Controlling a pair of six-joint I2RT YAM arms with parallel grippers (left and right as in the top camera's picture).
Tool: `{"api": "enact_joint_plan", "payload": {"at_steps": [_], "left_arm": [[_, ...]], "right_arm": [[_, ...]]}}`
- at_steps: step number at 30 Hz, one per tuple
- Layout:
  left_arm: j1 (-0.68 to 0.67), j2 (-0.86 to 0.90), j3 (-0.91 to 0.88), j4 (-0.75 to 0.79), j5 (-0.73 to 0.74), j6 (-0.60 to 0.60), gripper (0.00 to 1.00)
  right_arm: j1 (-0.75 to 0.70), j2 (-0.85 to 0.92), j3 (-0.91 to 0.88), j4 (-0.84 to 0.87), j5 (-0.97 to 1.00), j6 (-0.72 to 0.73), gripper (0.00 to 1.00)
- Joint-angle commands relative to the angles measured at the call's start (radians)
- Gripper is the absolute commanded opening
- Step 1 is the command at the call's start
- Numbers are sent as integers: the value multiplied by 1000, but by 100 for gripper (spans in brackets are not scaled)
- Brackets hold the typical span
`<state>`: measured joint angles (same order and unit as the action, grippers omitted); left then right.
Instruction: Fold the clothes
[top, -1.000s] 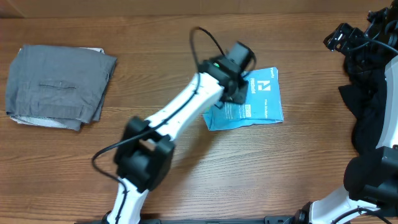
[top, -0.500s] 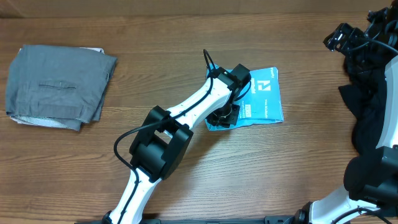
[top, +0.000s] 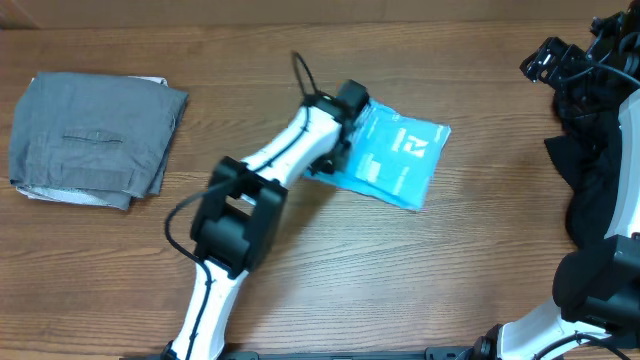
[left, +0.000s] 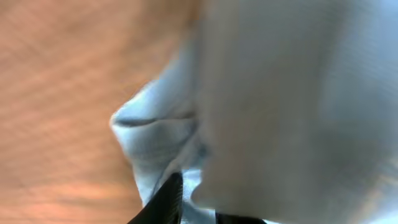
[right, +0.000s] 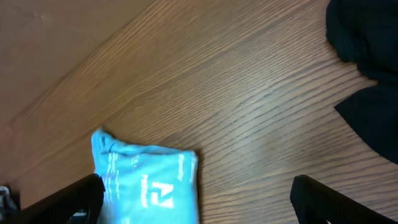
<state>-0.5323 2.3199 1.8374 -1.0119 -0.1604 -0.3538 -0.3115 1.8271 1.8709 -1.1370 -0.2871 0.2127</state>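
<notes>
The clothes are a folded light blue T-shirt (top: 395, 155) with small white lettering on top, lying slantwise at the middle of the wooden table. My left gripper (top: 340, 150) sits at the shirt's left edge, shut on the fabric. In the left wrist view, blurred pale blue cloth (left: 280, 93) fills the right part of the frame, bunched between the dark fingers (left: 169, 199) of the left gripper (left: 202, 208). My right gripper (right: 199, 205) is open wide above the table. It holds nothing, and the T-shirt (right: 146, 180) lies below it toward the left finger.
A folded grey garment (top: 95, 140) lies at the table's far left. A heap of dark clothing (top: 590, 170) lies along the right edge beside the right arm, and the dark clothing (right: 367, 37) also shows in the right wrist view.
The left gripper closed on the shirt's left edge and pulled it left. The shirt has turned from square to slanted and shifted left. The right arm has not moved.
</notes>
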Motion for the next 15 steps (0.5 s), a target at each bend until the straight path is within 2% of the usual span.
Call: {"api": "enact_joint_plan", "payload": {"at_steps": [1,3,5,7,15], "left_arm": [[97,33,-28,89,-53,76,22],[135,33,-24,134,-27,81,24],[163,32,3,123,29,82,25],[182,31,48,85,94,87,31],[163,21,307,-98,136,106,80]], "right_arm": [[2,-2,0,5,6,1,100],[2,-2,0,5,6,1,100],[2,-2,0,5,6,1,100],[2,-2,0,5,6,1,100],[2,-2,0,5,6,1,100]]}}
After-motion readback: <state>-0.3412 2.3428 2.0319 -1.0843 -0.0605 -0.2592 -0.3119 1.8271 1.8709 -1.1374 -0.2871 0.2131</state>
